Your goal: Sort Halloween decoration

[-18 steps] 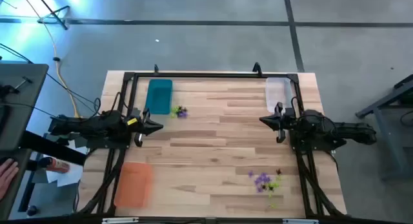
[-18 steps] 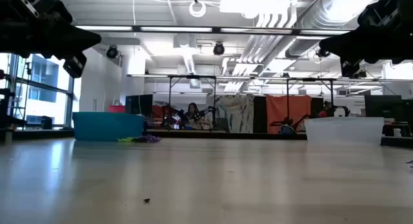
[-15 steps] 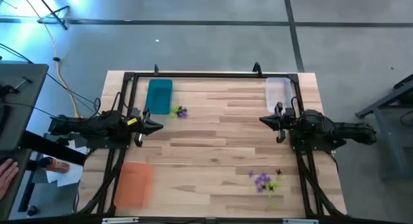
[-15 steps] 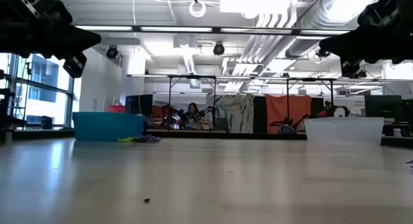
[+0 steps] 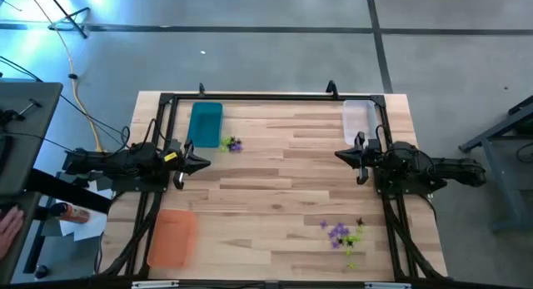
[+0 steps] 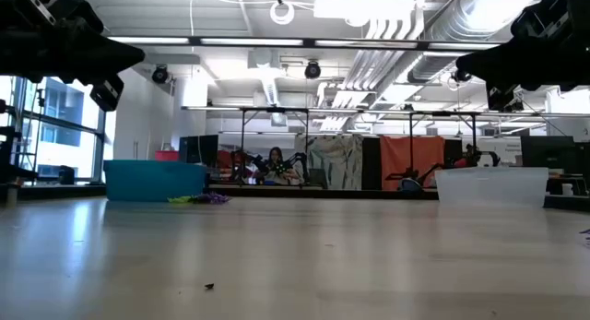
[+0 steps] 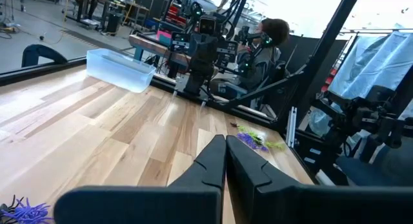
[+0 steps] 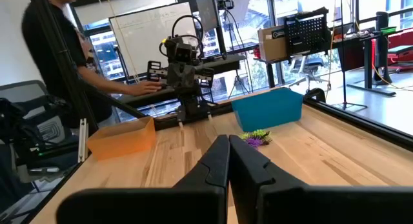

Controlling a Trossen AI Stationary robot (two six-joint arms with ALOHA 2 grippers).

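Observation:
Tiny spiky purple, green and dark trinkets lie in two heaps on the wooden table: a small heap (image 5: 233,144) beside the teal tray (image 5: 205,124), and a larger heap (image 5: 343,235) near the front right. Both heaps also show in the wrist views (image 7: 255,139) (image 8: 256,137). My left gripper (image 5: 206,162) is shut and empty, raised above the table at the left. My right gripper (image 5: 337,155) is shut and empty, raised at the right. They point toward each other.
A clear tray (image 5: 358,117) stands at the far right, an orange tray (image 5: 171,236) at the near left. A black frame (image 5: 266,96) rims the table. A person stands beyond the table's left side (image 8: 58,62); a hand (image 5: 8,226) shows at the left.

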